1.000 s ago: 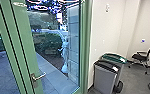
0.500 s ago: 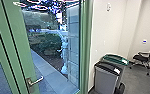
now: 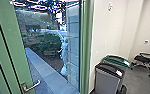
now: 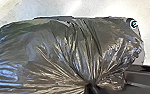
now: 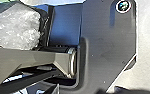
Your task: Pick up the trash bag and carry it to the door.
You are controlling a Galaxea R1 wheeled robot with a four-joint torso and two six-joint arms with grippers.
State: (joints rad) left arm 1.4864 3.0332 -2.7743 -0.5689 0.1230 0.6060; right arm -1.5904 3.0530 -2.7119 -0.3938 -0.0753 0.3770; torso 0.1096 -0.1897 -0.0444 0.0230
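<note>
Head view has a green door (image 3: 13,50) slanting down the near side, its metal lever handle (image 3: 31,86) low on the edge, and a green post (image 3: 87,50) standing past the glass. Through the glass, a pale paved strip (image 3: 44,71) runs beside a planted bed, with a hedge (image 3: 49,43) behind. Right of the post, a grey bin with a black lid (image 3: 108,68) stands close by the white wall (image 3: 106,30), and a green-lidded bin (image 3: 117,60) sits just behind it. Grey floor (image 3: 134,80) spreads from the bins toward a dark chair (image 3: 144,58), giving room on that side

Left wrist view has the dark trash bag (image 4: 66,52) large and near, creases drawn into a tight gather, its bulk lying across the robot's plate. Right wrist view has crumpled clear plastic (image 5: 17,27) beside the plate. Whether either set of jaws is apart, together or clamped cannot be told
</note>
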